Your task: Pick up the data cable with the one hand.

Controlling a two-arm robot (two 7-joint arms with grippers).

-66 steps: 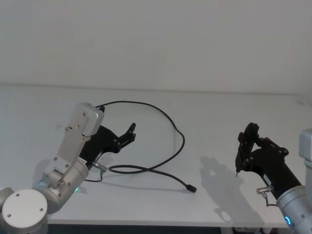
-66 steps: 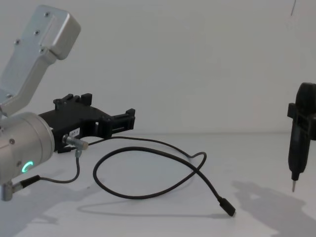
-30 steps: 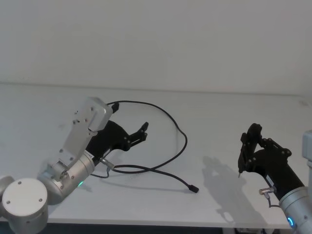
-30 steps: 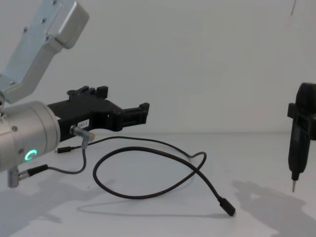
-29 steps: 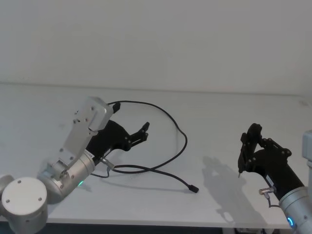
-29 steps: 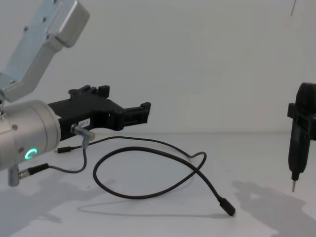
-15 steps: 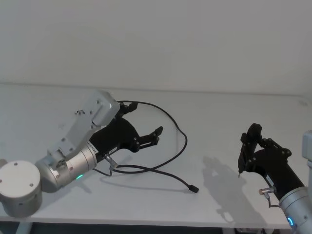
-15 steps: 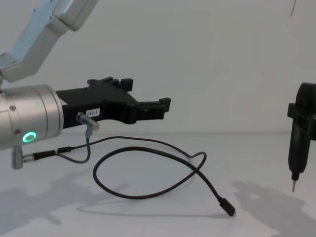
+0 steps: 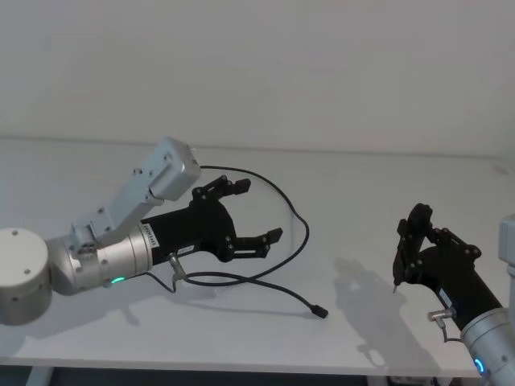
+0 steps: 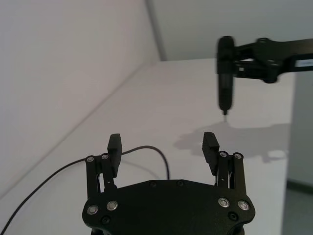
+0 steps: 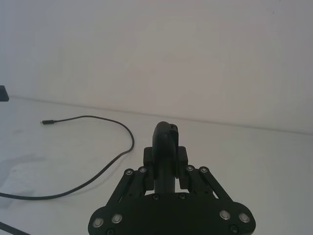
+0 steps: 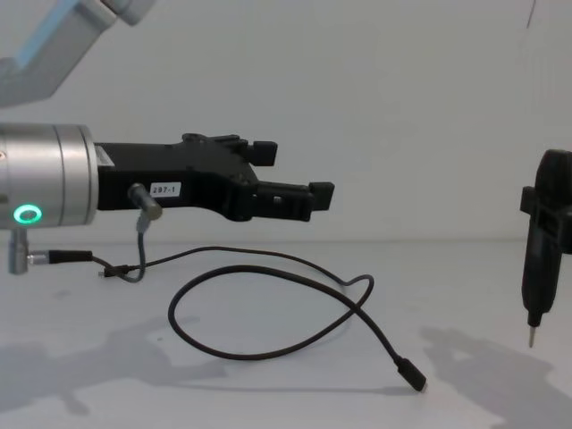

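Data cable [image 12: 356, 304] looped, lying left-right, left hand [image 9: 259, 209] wide above, right hand [image 9: 408, 248] parked

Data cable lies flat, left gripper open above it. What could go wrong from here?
1. The left gripper hovers open and level above the data cable; the cable is thin and flat on the table, so a descent may close on nothing or hit the table.
2. The grey wire hanging from that wrist dangles near the loop and could snag it.
The right gripper is parked at the right.
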